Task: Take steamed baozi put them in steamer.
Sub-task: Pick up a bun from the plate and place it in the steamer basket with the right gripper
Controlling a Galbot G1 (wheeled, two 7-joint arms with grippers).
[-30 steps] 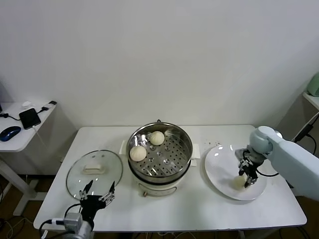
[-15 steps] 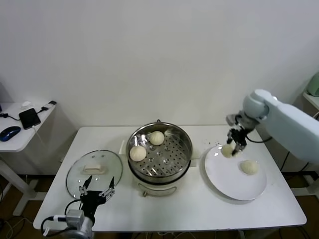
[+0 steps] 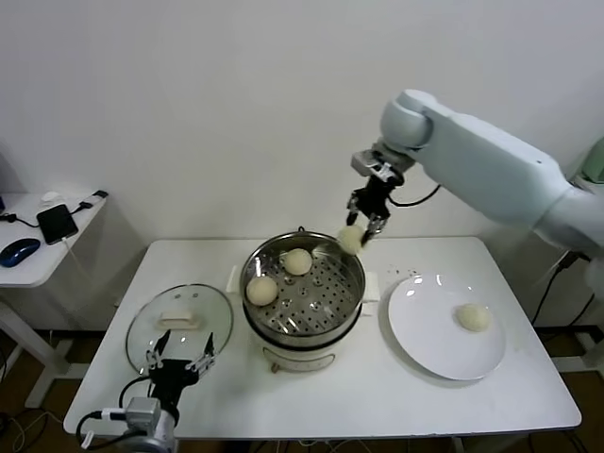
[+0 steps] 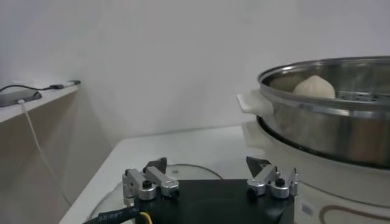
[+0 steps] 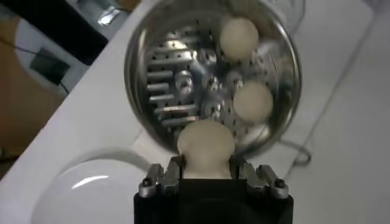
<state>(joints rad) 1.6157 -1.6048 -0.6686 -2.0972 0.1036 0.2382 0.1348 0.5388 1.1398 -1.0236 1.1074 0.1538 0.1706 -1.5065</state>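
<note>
While the left gripper (image 3: 179, 363) waits spread near the lid (image 3: 179, 321), the right gripper (image 3: 357, 233) pinches a bun (image 3: 350, 240) in the air above the steamer's (image 3: 302, 288) right rim, with two buns (image 3: 273, 276) inside and one (image 3: 473, 317) on the plate (image 3: 429, 340).

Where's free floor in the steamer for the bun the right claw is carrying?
The steamer floor is bare on its front and plate-side half. Crowded: two baozi sit at the back, lid side. The right claw holds a baozi above the plate-side rim.
</note>
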